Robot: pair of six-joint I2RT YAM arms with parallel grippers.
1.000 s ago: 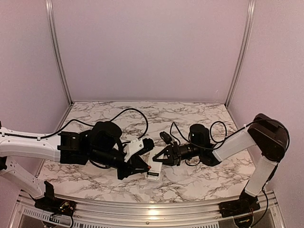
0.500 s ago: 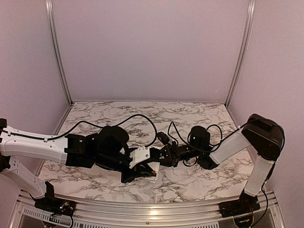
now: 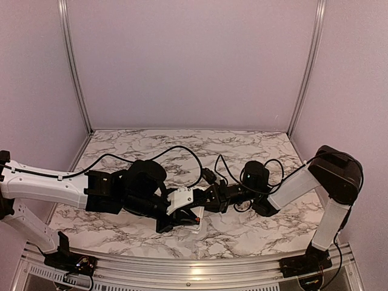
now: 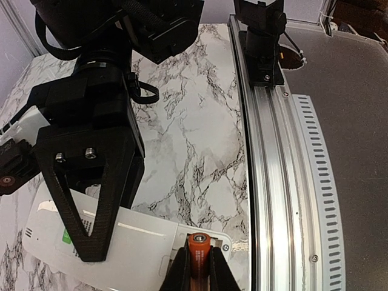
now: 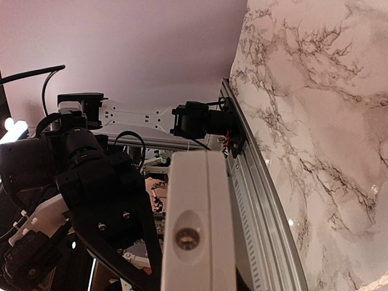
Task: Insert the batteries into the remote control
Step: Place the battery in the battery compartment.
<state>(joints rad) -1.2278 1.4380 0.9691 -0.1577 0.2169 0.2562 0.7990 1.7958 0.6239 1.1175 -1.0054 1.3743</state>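
Your left hand [image 4: 199, 274] pinches the orange-red battery [image 4: 199, 247] at the remote control [image 4: 142, 239]; your right hand [image 4: 91, 245] clamps that remote.

No word, number or brand can be read in any of the views. The remote control [image 4: 145, 242] has a small green mark [image 4: 65, 236] on its white surface, which may be a label. It is too small and too blurred to tell what is printed on it.
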